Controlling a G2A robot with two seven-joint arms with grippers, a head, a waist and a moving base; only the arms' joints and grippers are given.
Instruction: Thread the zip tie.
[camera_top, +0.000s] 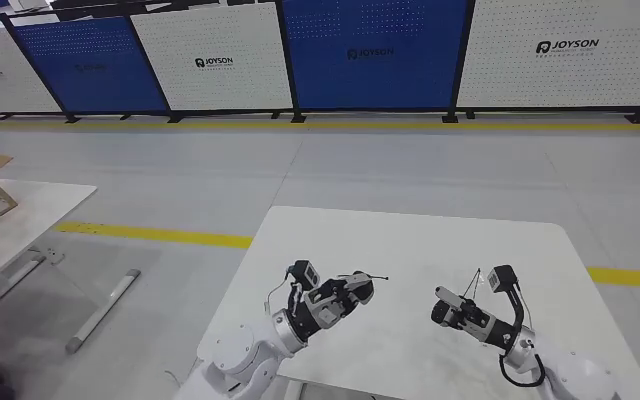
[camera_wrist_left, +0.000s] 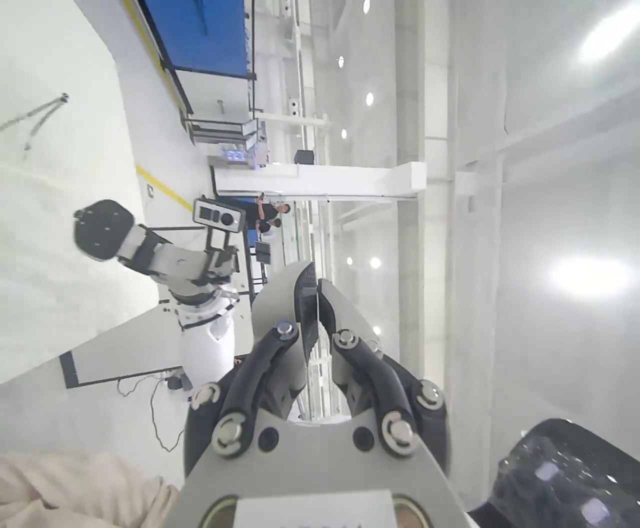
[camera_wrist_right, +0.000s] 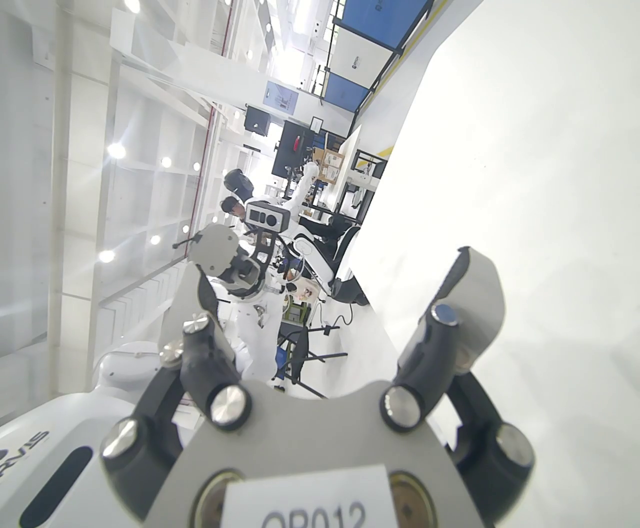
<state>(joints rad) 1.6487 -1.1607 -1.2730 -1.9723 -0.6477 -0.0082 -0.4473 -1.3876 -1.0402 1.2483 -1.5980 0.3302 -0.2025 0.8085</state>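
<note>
While aloft — zip-tie (camera_wrist_left: 318, 320) in left gripper (camera_wrist_left: 316, 278)

We counted one white rounded table (camera_top: 420, 235), two grey metal grippers (the left gripper (camera_top: 364, 288) and the right gripper (camera_top: 441, 298)), and two thin black plastic zip ties (camera_top: 378, 277).

A white worktop (camera_top: 420, 240) is shown on a pale grey floor (camera_top: 300, 170). A yellow line (camera_top: 150, 234) is painted across the floor, meeting the worktop's left and right edges. Blue and white perforated panels (camera_top: 375, 50) are lined up far behind, and a second white table (camera_top: 40, 205) is placed off to the left.
</note>
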